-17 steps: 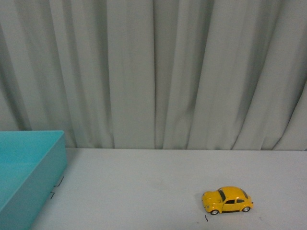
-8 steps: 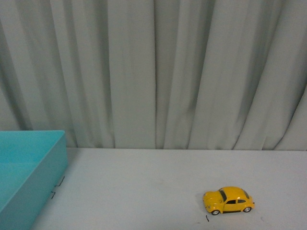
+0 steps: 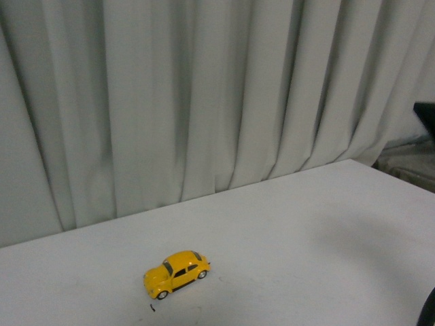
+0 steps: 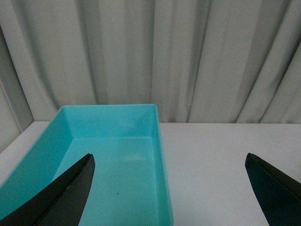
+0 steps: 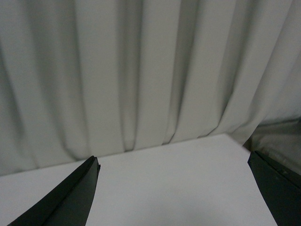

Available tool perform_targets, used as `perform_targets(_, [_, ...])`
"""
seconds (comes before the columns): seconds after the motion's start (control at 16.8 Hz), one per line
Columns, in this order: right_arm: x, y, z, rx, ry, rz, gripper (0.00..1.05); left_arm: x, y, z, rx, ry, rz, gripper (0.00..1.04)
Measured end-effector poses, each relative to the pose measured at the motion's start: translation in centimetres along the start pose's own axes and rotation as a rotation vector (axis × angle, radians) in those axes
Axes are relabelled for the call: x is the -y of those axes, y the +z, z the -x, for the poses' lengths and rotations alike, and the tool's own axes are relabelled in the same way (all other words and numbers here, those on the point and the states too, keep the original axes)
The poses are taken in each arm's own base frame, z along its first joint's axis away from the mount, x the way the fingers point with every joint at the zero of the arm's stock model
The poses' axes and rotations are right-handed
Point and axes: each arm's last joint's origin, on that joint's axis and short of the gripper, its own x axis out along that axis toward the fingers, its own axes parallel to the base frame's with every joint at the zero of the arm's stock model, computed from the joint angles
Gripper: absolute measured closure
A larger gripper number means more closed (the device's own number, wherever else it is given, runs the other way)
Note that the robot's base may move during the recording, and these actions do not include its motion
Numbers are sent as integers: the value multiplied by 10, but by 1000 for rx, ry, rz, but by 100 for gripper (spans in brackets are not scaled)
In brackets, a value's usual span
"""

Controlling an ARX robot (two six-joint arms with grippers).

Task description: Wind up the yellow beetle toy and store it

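The yellow beetle toy [image 3: 175, 274] stands on its wheels on the white table [image 3: 306, 238], low and left of centre in the front view, with nothing touching it. A small black mark lies just in front of it. My left gripper [image 4: 169, 160] is open, its dark fingers [image 4: 61, 193] spread wide above the teal box's right wall and the bare table beside it. My right gripper [image 5: 174, 157] is open too, over bare white table, with nothing between its fingers [image 5: 70, 197]. Neither wrist view shows the toy.
An empty teal box [image 4: 70, 136] sits on the table near the curtain in the left wrist view. A grey curtain [image 3: 204, 95] backs the table. The table's right edge [image 3: 394, 173] shows, with dark items beyond it. A dark shape [image 3: 428, 312] pokes in at the front view's lower right corner.
The front view has swung to the right: the teal box has left it, the table's right edge has come in, and the toy shows further left. The toy still sits by the same black mark.
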Motion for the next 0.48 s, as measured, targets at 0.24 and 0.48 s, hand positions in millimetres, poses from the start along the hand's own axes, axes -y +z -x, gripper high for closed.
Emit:
perform_targets(0.24, [-68, 2, -189, -42, 587, 102, 7, 0, 0, 0, 0, 0, 0, 7])
perform_targets(0.48, [-140, -7, -241, -133, 1135, 216, 7, 0, 0, 0, 0, 0, 0, 7])
